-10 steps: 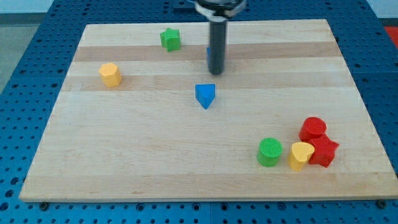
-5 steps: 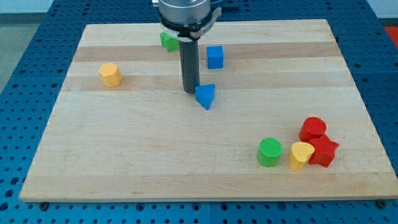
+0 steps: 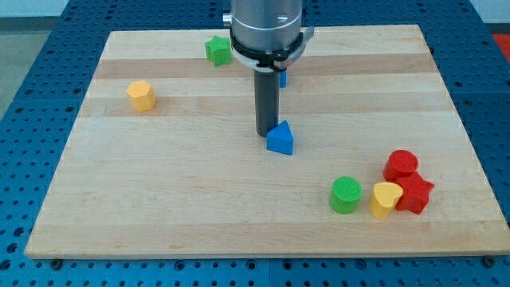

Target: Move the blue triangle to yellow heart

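While my tip (image 3: pixel 266 133) touches the upper-left edge of the blue triangle (image 3: pixel 280 139) at frame centre, the rod carries no jaws and grasps nothing. Down at lower right, the yellow heart (image 3: pixel 386 199) sits wedged between the green cylinder (image 3: pixel 346 195) and the red star (image 3: pixel 413 194). An off-centre push may spin the smooth wedge aside, or drive it into the cylinder. All blocks look like glossy plastic on a pale, grained wooden board (image 3: pixel 159 199).

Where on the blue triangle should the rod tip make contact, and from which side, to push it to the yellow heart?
Press my tip on the blue triangle's upper-left face, where it now sits, coming from the view's top left. The yellow heart lies toward the bottom right, so that line probably drives it there.
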Available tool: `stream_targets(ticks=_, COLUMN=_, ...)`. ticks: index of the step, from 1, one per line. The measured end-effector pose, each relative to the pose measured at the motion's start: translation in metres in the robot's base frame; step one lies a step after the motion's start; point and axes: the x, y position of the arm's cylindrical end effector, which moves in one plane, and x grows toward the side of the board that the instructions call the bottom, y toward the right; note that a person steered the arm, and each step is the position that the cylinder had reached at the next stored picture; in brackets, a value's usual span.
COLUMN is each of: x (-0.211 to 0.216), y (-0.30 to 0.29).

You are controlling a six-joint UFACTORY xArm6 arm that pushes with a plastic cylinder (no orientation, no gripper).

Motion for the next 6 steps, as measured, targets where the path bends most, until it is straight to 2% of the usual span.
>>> stream_targets(ticks=2, x=0.037, y=0.025)
stream_targets(ticks=6, x=0.060, y=0.062)
